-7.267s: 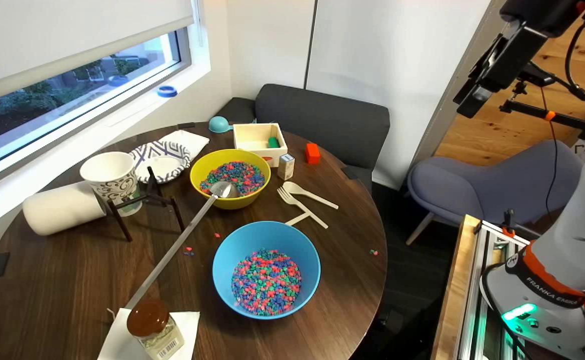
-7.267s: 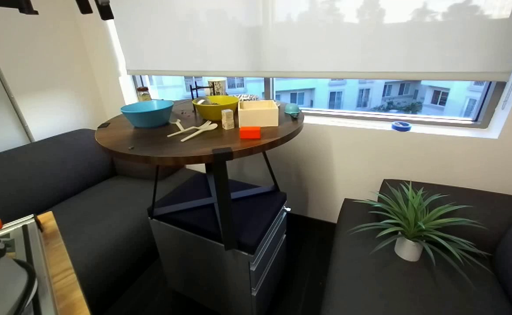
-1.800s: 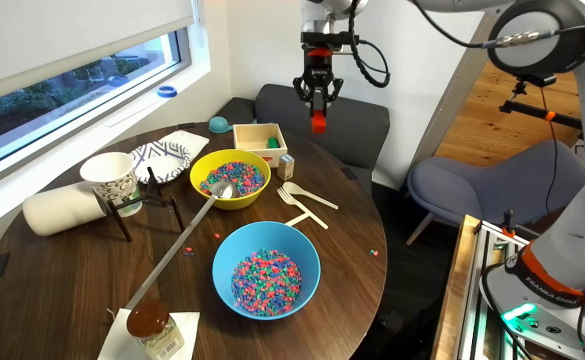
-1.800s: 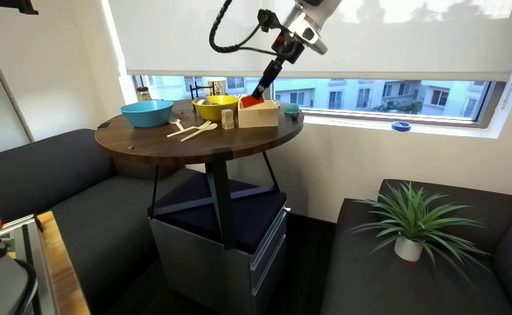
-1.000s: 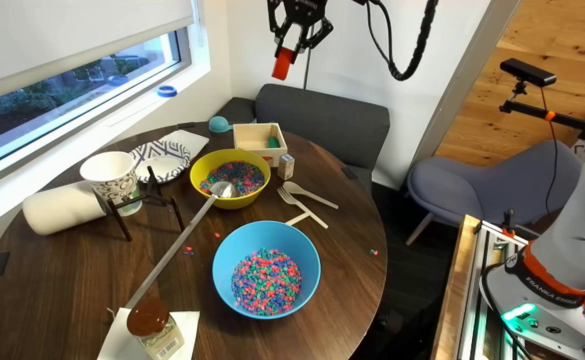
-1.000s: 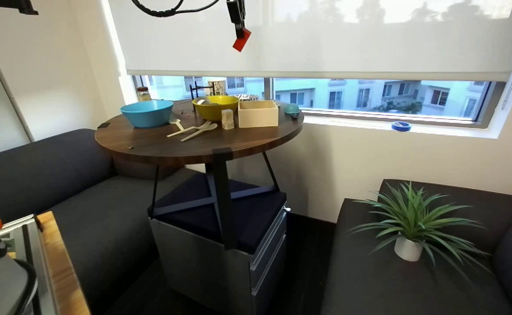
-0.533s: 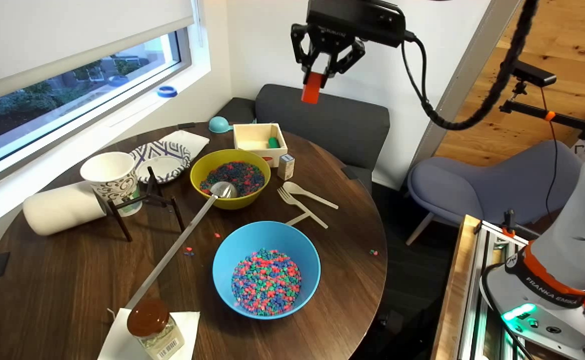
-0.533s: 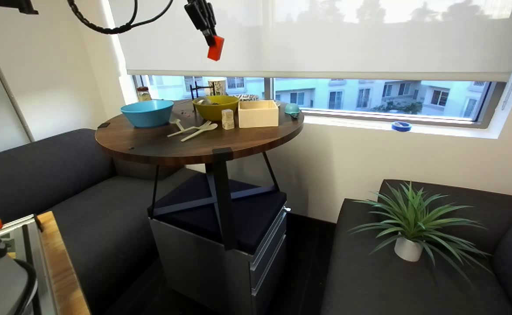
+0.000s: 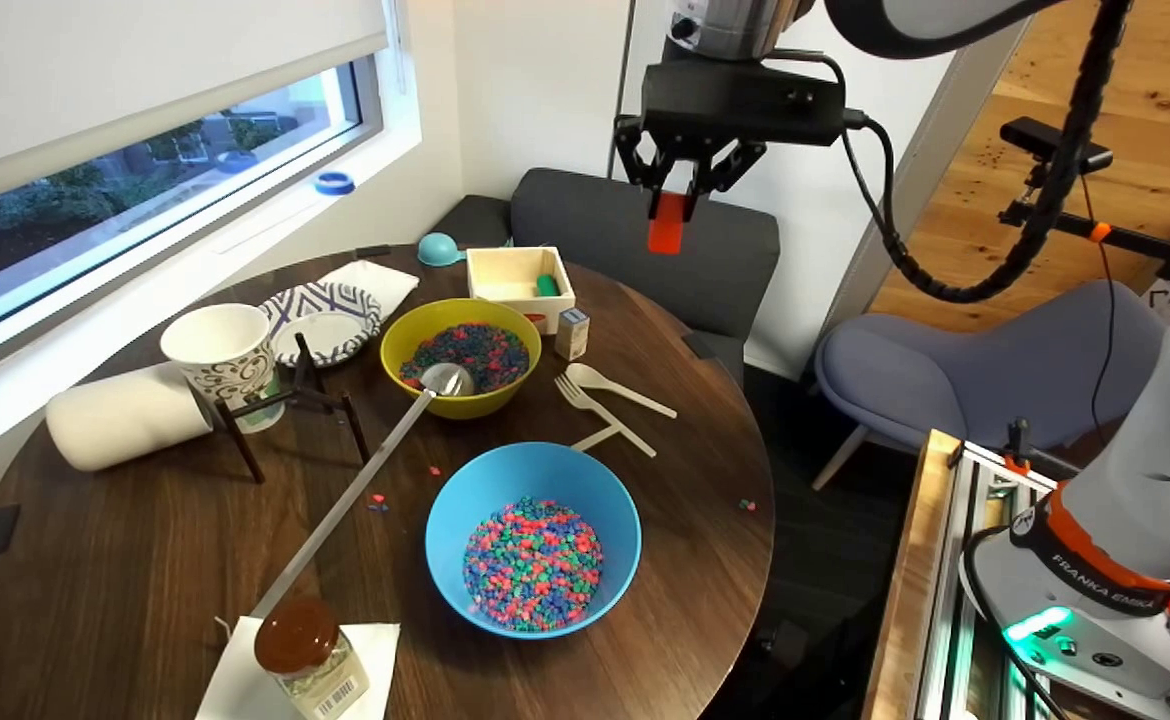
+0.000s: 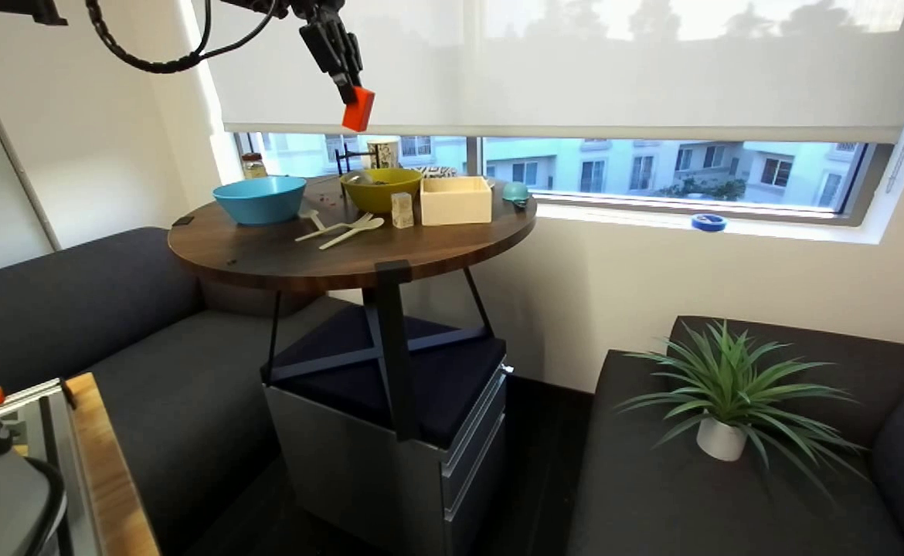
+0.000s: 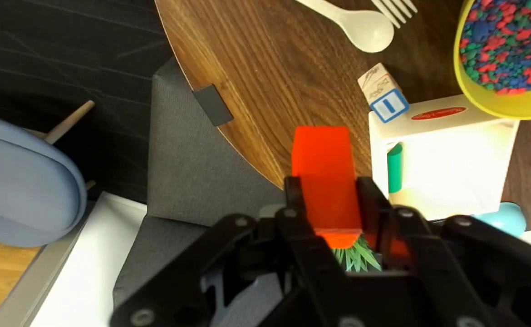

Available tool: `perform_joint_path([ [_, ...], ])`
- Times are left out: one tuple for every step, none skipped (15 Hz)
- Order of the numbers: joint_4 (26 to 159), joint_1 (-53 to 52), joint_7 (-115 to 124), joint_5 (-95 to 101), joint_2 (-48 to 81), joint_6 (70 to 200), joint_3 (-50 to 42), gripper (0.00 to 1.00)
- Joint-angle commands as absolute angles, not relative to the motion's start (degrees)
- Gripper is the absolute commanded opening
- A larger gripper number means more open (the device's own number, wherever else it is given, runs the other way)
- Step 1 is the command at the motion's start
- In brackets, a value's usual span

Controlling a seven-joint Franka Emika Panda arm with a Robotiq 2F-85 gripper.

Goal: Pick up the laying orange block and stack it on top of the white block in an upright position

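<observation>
The orange block hangs in the air, clasped between the two fingers of my gripper. Its long side points mostly downward, with a slight tilt in an exterior view. In the wrist view the block sticks out beyond the fingertips, and both pads press on its sides. Below, the white block stands upright on the table, its blue-marked top bare; it shows in the wrist view too. My gripper is well above it and off to one side, not touching it.
Right beside the white block stands an open pale wooden box with a green piece inside. A yellow bowl, a spoon and a fork lie close by. The blue bowl is farther off. The table's rounded edge is near.
Several seconds ago the orange block lay on the table; it has since been gripped and lifted. Over the last second, gripper and block have come lower and swung nearer upright.
</observation>
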State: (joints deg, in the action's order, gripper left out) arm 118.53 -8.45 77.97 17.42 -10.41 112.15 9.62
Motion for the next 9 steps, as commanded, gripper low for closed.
perform_joint_path([
  [118.43, -7.49, 77.82, 17.23, -10.41, 112.07, 10.50, 0.33],
  [118.18, -8.14, 74.44, 15.74, -9.45, 115.53, 10.25, 0.08],
  [117.43, -7.95, 74.36, 19.21, -8.04, 115.04, 11.11, 0.08],
  [117.44, -7.88, 73.69, 21.71, -6.81, 117.26, 11.58, 0.08],
  [117.47, -8.05, 74.69, 23.12, -5.87, 118.65, 12.19, 0.08],
  [117.32, -8.09, 76.19, 27.75, -4.89, 118.65, 13.16, 0.08],
  [117.77, -8.61, 75.90, 29.50, -4.24, 119.84, 13.55, 0.08],
  [117.82, -8.84, 76.54, 32.64, -3.25, 119.66, 13.96, 0.08],
  [118.45, -9.29, 76.69, 34.69, -2.70, 121.19, 14.16, 0.08],
])
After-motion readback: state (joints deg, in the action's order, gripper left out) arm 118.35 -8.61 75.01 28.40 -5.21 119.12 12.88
